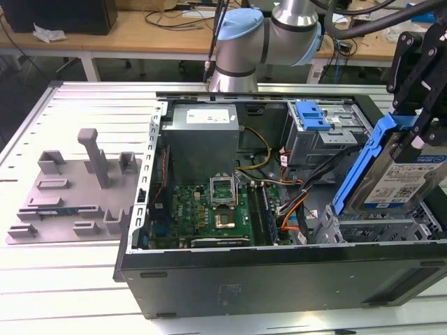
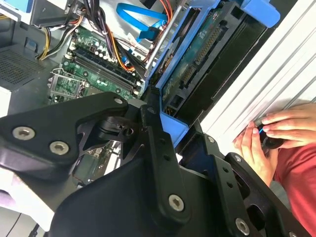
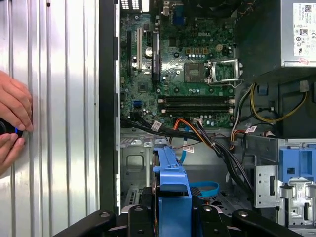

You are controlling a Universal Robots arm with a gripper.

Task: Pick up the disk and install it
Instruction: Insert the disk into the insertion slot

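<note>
Holding the disk [image 1: 394,183] tilted, the gripper [image 1: 413,136] hangs above the computer case [image 1: 279,273].

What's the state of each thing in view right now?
gripper, half open on the disk.
disk, held tilted, lower edge at the drive cage, not lying flat in it.
computer case, on its side, side open, board exposed.
fixture tray, flat on the table, apart from the case.
person's hand, resting on the table beside the case.
</note>
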